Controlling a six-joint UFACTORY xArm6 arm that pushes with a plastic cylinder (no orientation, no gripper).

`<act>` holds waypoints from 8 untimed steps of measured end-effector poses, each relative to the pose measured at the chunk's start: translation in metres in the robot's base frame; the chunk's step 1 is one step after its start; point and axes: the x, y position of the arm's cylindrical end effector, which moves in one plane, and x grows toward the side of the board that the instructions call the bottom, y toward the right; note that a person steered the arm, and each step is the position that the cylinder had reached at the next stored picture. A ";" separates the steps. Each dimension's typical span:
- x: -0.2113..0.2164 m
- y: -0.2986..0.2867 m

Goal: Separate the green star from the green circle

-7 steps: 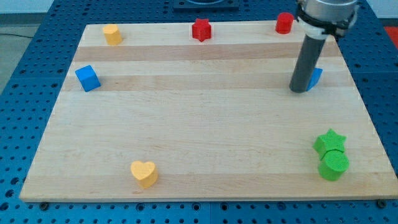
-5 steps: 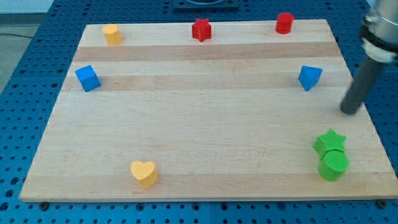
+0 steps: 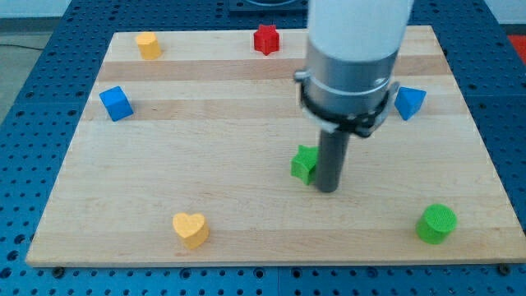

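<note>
The green star [image 3: 303, 163] lies near the middle of the wooden board [image 3: 246, 131], partly hidden behind my rod. My tip [image 3: 327, 188] rests on the board right against the star's right side. The green circle [image 3: 436, 224] stands alone near the board's bottom right corner, far to the right of the star and the tip.
A yellow heart [image 3: 191, 229] is at the bottom left. A blue cube [image 3: 116, 103] is at the left, a blue block [image 3: 409, 101] at the right. A yellow block [image 3: 148, 44] and a red star [image 3: 265, 39] sit along the top edge. The arm's body hides the top right.
The green star has moved from beside the green circle leftward and up to the board's middle. My rod has swung from the right edge to the star's right side. The circle stayed.
</note>
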 end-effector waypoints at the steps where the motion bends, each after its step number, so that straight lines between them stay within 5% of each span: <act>1: -0.024 0.004; 3: -0.011 -0.196; 4: -0.004 -0.177; 6: 0.034 -0.348; 8: 0.004 -0.290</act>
